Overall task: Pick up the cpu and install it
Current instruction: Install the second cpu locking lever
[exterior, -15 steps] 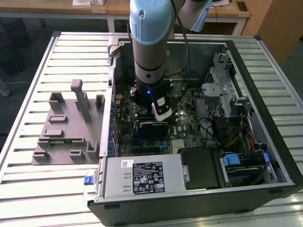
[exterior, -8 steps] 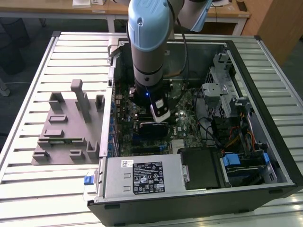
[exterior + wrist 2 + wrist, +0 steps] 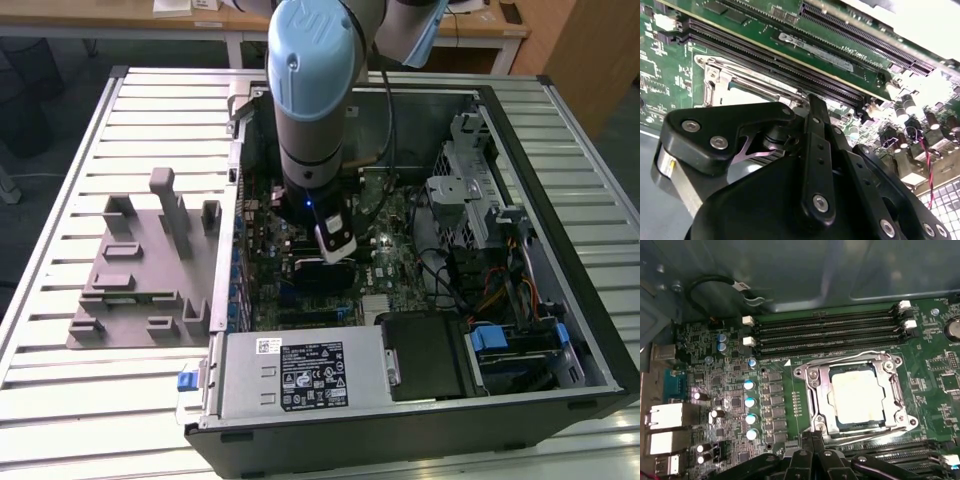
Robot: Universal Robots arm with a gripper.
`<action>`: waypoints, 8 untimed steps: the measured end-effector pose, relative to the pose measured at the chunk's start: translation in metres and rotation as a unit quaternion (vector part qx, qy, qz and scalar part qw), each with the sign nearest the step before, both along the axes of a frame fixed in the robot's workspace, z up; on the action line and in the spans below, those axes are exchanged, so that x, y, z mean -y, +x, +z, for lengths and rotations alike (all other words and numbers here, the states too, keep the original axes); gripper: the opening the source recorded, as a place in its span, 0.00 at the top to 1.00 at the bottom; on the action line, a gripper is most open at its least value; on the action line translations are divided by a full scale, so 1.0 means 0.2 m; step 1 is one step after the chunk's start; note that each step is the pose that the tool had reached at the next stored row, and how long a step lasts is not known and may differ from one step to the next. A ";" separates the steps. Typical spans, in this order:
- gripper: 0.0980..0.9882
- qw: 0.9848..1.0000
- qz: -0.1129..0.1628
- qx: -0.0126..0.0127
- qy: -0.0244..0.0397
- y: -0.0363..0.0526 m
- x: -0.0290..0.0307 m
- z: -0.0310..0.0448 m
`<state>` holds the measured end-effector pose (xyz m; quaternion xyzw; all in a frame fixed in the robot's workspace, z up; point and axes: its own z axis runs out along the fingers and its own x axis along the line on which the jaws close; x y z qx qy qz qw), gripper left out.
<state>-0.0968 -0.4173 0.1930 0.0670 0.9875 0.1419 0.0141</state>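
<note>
One robot arm is reaching down into an open computer case (image 3: 560, 300). Its gripper (image 3: 812, 452) is hovering just beside the socket frame (image 3: 815, 390); its fingers are closed. Beyond, the cpu (image 3: 857, 397) is sitting inside that frame on the green motherboard (image 3: 930, 365).

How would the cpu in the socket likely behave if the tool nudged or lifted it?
The cpu looks like a flat, rigid plate, so probably stiff and unlikely to roll or tip. Its smooth pale top may be slippery. It sits inside the metal socket frame, so a sideways push would likely be blocked; probably fragile, needing care.
</note>
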 end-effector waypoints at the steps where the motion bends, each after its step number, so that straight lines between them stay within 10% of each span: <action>1: 0.99 1.000 0.000 0.000 0.003 -0.001 0.000 -0.002; 8: 0.99 1.000 0.000 0.000 0.012 -0.005 0.001 -0.018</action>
